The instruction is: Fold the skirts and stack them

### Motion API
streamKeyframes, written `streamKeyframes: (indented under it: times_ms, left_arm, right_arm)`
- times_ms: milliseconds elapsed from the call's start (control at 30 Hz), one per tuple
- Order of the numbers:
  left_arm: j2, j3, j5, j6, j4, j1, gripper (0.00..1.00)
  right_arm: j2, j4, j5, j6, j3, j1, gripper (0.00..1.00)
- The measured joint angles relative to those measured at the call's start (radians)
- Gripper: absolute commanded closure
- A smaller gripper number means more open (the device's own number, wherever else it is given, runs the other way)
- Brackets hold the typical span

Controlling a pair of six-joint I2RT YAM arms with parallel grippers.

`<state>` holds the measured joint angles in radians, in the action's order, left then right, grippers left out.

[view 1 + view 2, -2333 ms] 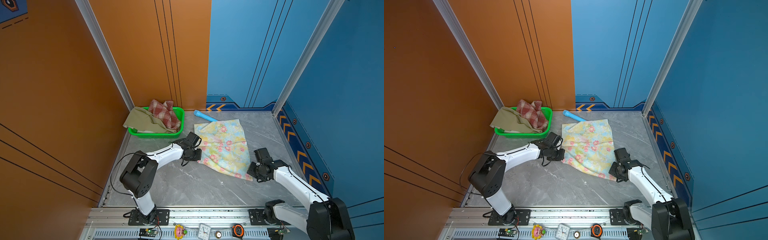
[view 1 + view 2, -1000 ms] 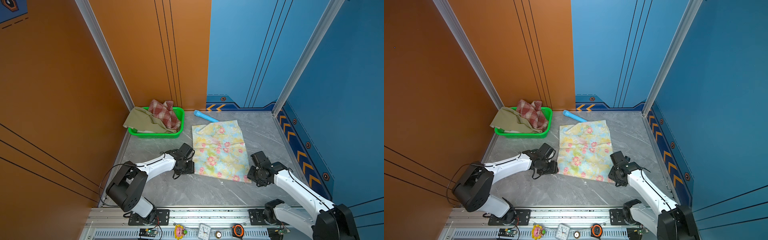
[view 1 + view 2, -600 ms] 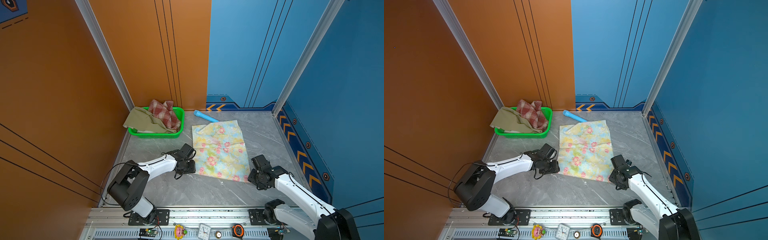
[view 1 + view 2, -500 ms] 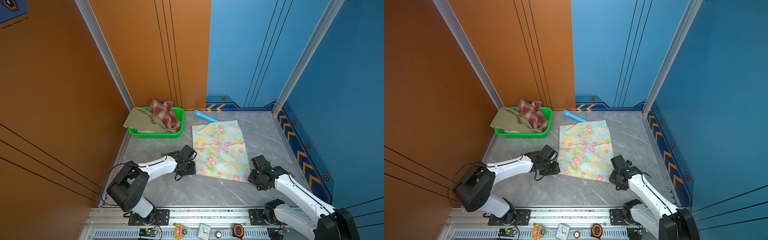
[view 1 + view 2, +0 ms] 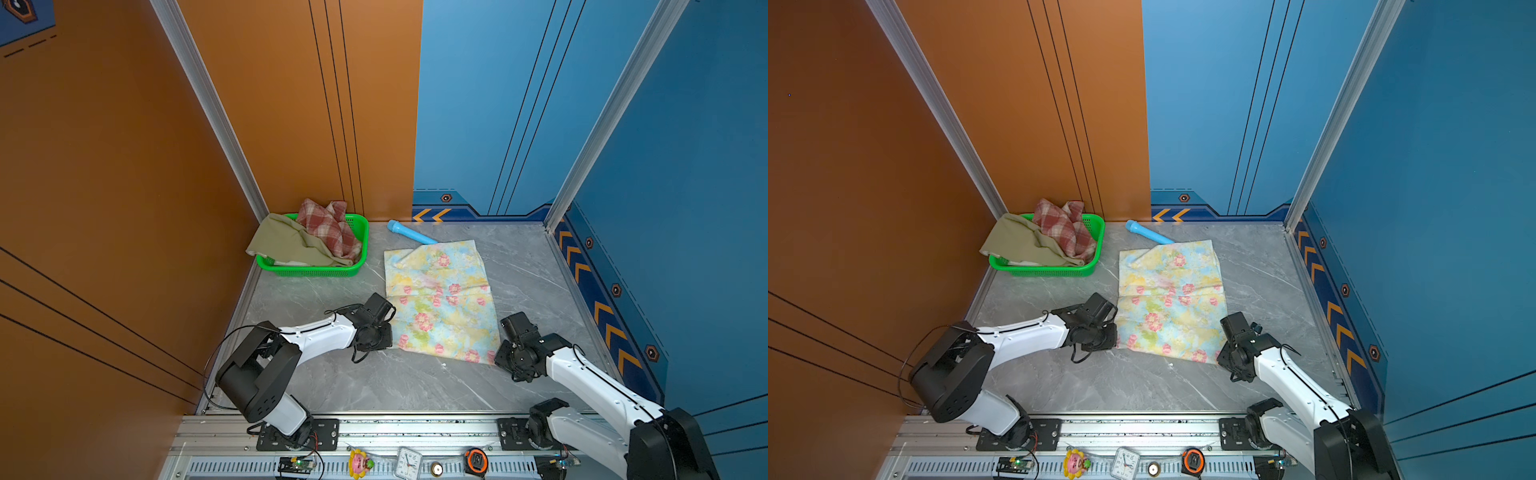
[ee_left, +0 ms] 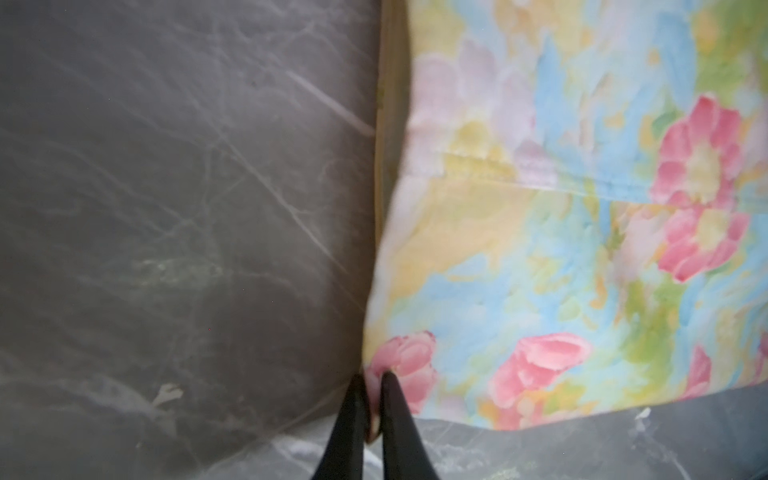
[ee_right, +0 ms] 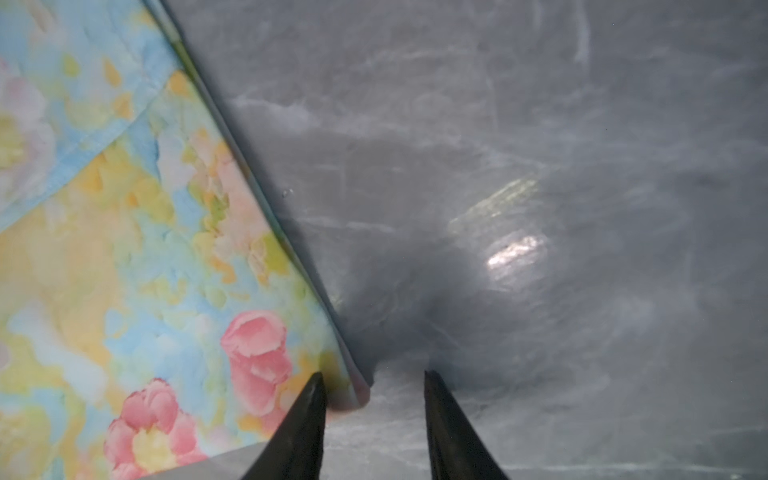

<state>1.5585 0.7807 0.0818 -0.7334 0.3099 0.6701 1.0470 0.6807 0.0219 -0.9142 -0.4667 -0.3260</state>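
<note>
the left gripper (image 6: 372, 376) is pressed together on the near-left corner of the floral skirt (image 6: 540, 249), a pink-flowered bit of cloth pinched between its black tips. the right gripper (image 7: 374, 376) stands spread at the near-right corner: one tip over the cloth edge, the other over the bare grey table (image 7: 540, 166), gripping nothing.

in both top views the floral skirt (image 5: 440, 299) lies flat and spread out mid-table, its long axis running from the front edge toward the back wall. its far edge covers one end of the light-blue tube (image 5: 409, 235).

back left, the green basket (image 5: 316, 272) holds the plaid skirt (image 5: 328, 224), bunched up, and the olive skirt (image 5: 286, 245), draped over the left rim.
</note>
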Motion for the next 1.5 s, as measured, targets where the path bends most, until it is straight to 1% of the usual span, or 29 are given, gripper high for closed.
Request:
streamKeyframes:
  times_ms: [67, 200, 267, 500, 867, 933, 967, 1000, 1067, 1100, 1233, 1333, 1500]
  left_arm:
    - [0.002, 0.003, -0.003, -0.001, -0.001, 0.0, 1.0]
    - [0.003, 0.008, -0.012, 0.003, 0.004, 0.0, 1.0]
    - [0.003, 0.013, -0.019, 0.006, 0.012, 0.0, 1.0]
    - [0.003, 0.021, -0.033, 0.01, 0.033, 0.0, 1.0]
    - [0.003, 0.024, -0.041, 0.01, 0.046, 0.001, 1.0]
    - [0.003, 0.024, -0.045, 0.009, 0.046, 0.004, 1.0]
    - [0.003, 0.024, -0.048, 0.009, 0.046, 0.006, 1.0]
    - [0.003, 0.024, -0.05, 0.009, 0.046, 0.006, 1.0]
    - [0.003, 0.024, -0.052, 0.009, 0.046, 0.008, 1.0]
    - [0.003, 0.024, -0.053, 0.009, 0.046, 0.009, 1.0]
    - [0.003, 0.025, -0.056, 0.009, 0.046, 0.013, 1.0]
    - [-0.001, 0.035, -0.056, 0.01, 0.065, 0.014, 1.0]
    - [-0.061, 0.083, -0.062, 0.032, 0.148, 0.027, 1.0]
  right_arm:
    - [0.008, -0.011, 0.0, 0.0, 0.0, -0.002, 0.61]
    - [0.024, -0.035, -0.002, 0.0, -0.003, -0.002, 0.68]
    - [0.03, -0.053, -0.003, -0.003, -0.003, -0.002, 0.7]
    - [0.034, -0.092, -0.033, -0.016, -0.003, -0.004, 0.63]
    - [-0.002, -0.083, -0.09, -0.034, 0.012, -0.033, 0.63]
    - [-0.002, -0.079, -0.097, -0.034, 0.012, -0.036, 0.66]
    - [-0.002, -0.078, -0.099, -0.035, 0.012, -0.037, 0.71]
    - [-0.002, -0.076, -0.101, -0.036, 0.012, -0.041, 0.77]
    - [-0.002, -0.067, -0.105, -0.04, 0.012, -0.047, 0.95]
    - [-0.002, -0.064, -0.105, -0.041, 0.012, -0.048, 1.0]
    - [-0.005, -0.062, -0.104, -0.053, 0.012, -0.045, 1.0]
    - [-0.025, -0.042, -0.101, -0.048, -0.005, -0.021, 1.0]
    - [-0.058, 0.033, -0.065, -0.005, -0.15, 0.016, 1.0]
